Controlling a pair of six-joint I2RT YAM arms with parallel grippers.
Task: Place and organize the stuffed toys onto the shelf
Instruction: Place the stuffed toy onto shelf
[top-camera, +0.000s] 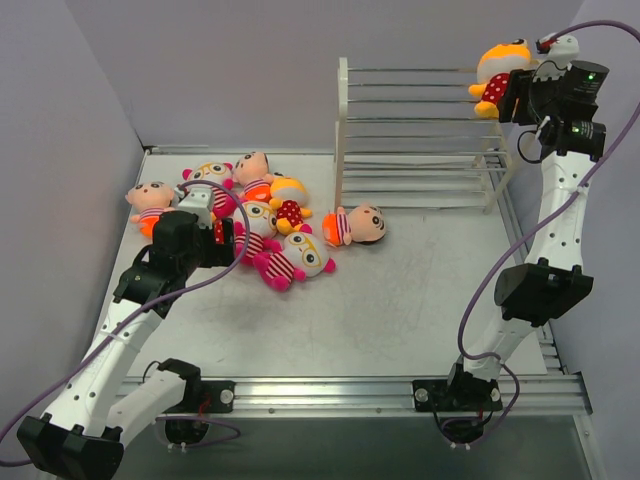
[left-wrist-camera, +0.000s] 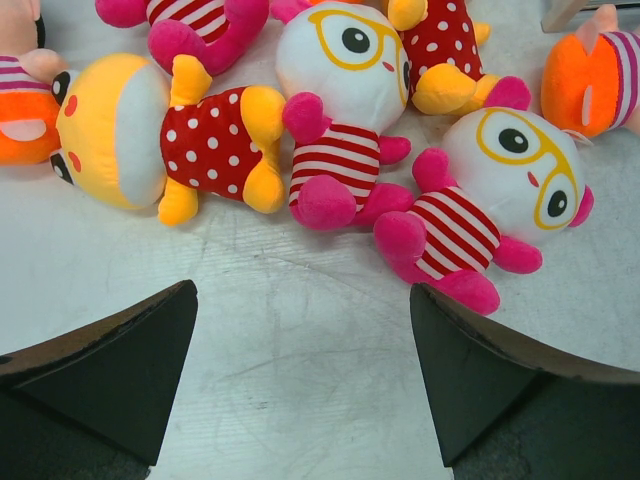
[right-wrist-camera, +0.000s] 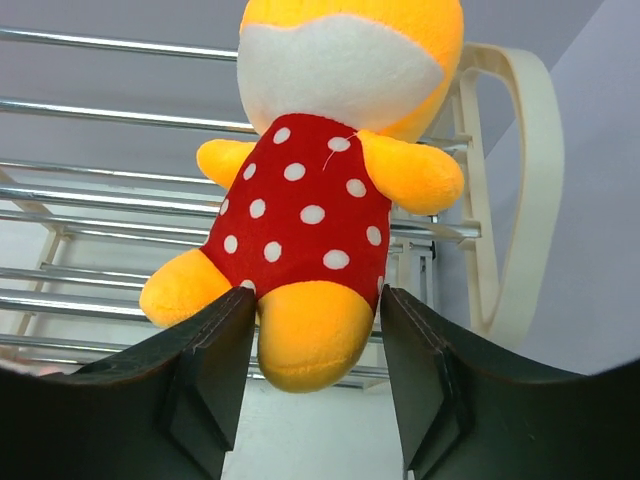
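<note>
The right gripper (right-wrist-camera: 315, 300) has its fingers flanking the bottom of a yellow-orange plush doll (right-wrist-camera: 300, 220) in red polka dots at the top tier of the white 3-tier wire shelf (top-camera: 343, 120); whether they pinch it I cannot tell. The left gripper (left-wrist-camera: 305, 300) hovers, jaws wide apart, over the grey table (top-camera: 420, 300) beside 8 other plush dolls (top-camera: 300, 255).

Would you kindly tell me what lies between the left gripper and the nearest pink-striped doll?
Only bare table, as the left wrist view shows; nothing sits between the left gripper and the pink-striped doll.
</note>
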